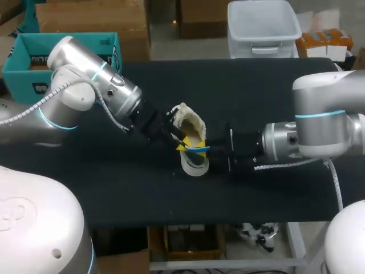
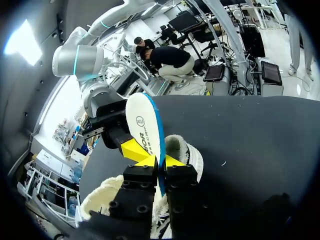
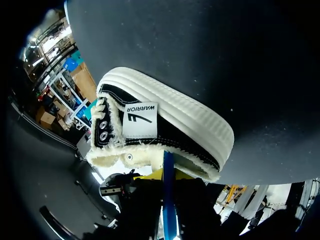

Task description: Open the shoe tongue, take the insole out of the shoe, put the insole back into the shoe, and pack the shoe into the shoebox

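Note:
A black canvas shoe [image 1: 191, 124] with a white sole and cream fleece lining stands upright at the middle of the black table [image 1: 274, 97]. A white insole [image 1: 198, 149] with a blue edge sticks out of its opening. My left gripper [image 1: 181, 144] comes in from the left and is shut on the insole [image 2: 142, 125], its yellow tips [image 2: 161, 162] pressed to both faces. My right gripper [image 1: 206, 151] meets it from the right. In the right wrist view the insole [image 3: 168, 167] runs edge-on between its fingers [image 3: 168, 182], with the shoe [image 3: 170, 130] just ahead.
A teal open box [image 1: 34, 57] stands at the table's far left corner, behind my left arm. Bare black tabletop lies in front of the shoe and to its right rear.

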Controlling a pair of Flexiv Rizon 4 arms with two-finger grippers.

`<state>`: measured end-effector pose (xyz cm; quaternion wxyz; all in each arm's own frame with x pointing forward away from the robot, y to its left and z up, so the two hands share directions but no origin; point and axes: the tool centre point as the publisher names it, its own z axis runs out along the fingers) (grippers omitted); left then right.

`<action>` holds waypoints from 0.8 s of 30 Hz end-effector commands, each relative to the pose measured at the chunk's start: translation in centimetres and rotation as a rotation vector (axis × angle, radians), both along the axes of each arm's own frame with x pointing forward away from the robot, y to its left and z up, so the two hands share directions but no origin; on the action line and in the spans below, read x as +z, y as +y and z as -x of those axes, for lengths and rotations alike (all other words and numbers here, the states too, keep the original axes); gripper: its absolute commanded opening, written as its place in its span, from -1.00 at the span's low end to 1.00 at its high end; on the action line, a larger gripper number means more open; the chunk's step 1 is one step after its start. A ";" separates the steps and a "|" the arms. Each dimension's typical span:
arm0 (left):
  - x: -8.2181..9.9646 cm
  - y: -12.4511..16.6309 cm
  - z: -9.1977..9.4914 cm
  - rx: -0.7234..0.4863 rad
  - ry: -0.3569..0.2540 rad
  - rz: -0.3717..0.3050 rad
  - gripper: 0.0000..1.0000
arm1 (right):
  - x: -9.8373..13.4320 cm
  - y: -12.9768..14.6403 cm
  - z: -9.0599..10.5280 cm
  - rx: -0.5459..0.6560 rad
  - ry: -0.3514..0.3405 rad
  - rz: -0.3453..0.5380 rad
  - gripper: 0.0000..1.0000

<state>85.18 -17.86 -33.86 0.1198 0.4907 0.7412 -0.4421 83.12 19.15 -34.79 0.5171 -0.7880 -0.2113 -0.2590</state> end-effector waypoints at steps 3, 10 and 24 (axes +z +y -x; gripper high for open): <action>-0.9 0.0 -1.1 0.038 0.001 -0.005 -1.00 | -0.9 0.2 -1.7 0.020 0.003 -0.002 -1.00; -1.9 0.1 -2.7 0.077 0.021 -0.024 -1.00 | -1.2 0.4 -2.6 0.027 0.025 0.020 -1.00; -1.4 0.3 -2.3 0.068 0.025 -0.011 -1.00 | 1.0 -0.1 0.0 -0.031 0.000 0.045 0.64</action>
